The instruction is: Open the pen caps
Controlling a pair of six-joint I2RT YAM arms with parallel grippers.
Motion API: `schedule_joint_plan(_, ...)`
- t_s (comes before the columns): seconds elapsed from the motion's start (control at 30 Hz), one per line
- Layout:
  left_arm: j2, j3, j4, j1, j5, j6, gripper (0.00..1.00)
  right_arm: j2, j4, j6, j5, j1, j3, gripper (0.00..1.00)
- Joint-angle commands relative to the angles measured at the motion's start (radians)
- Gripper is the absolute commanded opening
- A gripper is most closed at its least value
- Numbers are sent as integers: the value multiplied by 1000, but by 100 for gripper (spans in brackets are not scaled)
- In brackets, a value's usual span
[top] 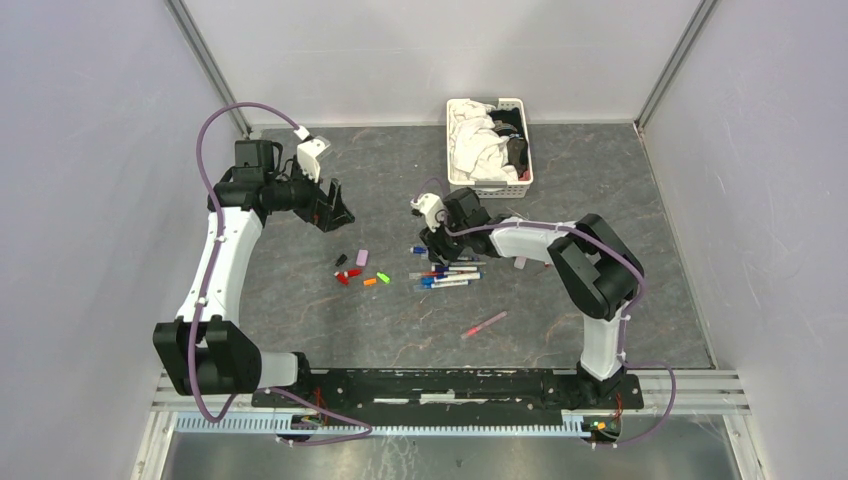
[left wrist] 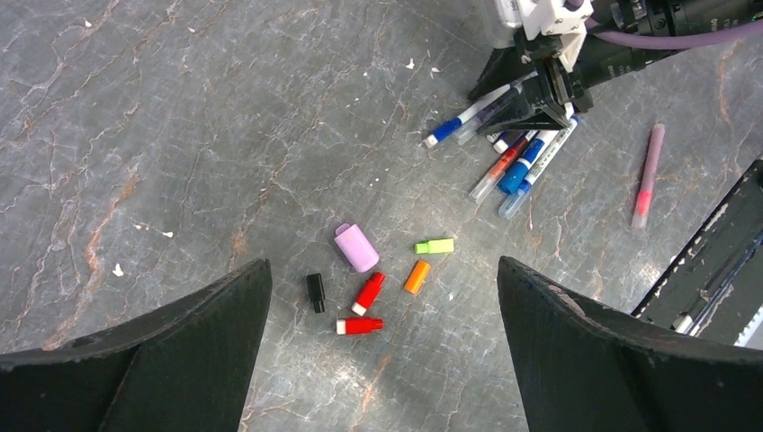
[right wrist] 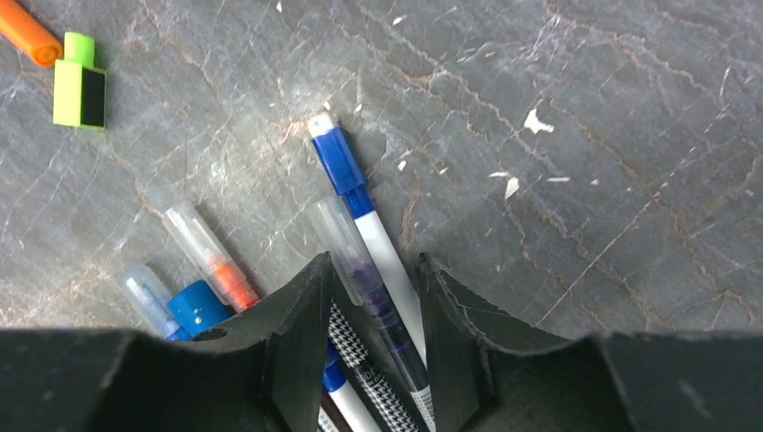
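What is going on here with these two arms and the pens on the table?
The right end effector is down in the heap of pens, its fingers on either side of a clear-capped, purple-tipped pen; whether it grips it is unclear. The left end effector hovers open above a few loose caps lying on the table. Several pens in the heap are capped, and one pink pen lies apart.

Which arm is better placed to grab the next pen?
Right: the right gripper straddles a purple pen in the pile; the left gripper hovers open above loose caps, apart from that pile.
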Motion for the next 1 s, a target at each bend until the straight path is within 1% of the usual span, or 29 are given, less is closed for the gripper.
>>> schedule_joint_plan(0.0, 3, 12, -7, 2, 35, 24, 100, 44, -18, 9, 45, 1, 67, 44)
schedule_joint_plan(0.1, 3, 12, -8, 2, 42, 24, 100, 57, -14, 18, 46, 1, 86, 42)
schedule_joint_plan(0.17, 5, 12, -11, 1, 48, 26, 100, 63, -24, 24, 21, 1, 106, 42)
schedule_joint_plan(0.27, 8, 12, -21, 1, 54, 37, 100, 59, -42, 27, -43, 0, 136, 48)
schedule_joint_plan(0.4, 13, 14, -31, 1, 65, 47, 100, 35, -44, 44, -89, -15, 162, 48)
schedule_joint_plan(0.53, 17, 6, -31, 2, 72, 51, 100, 29, -28, 72, -118, -43, 175, 44)
schedule_joint_plan(0.67, 19, 1, -32, 2, 75, 55, 100, 53, -39, 61, -115, -45, 183, 39)
schedule_joint_plan(0.8, 17, -2, -31, 2, 75, 58, 100, 71, -53, 45, -115, -46, 174, 38)
schedule_joint_plan(0.97, 20, -5, -31, 2, 80, 59, 100, 79, -58, 26, -79, -46, 150, 36)
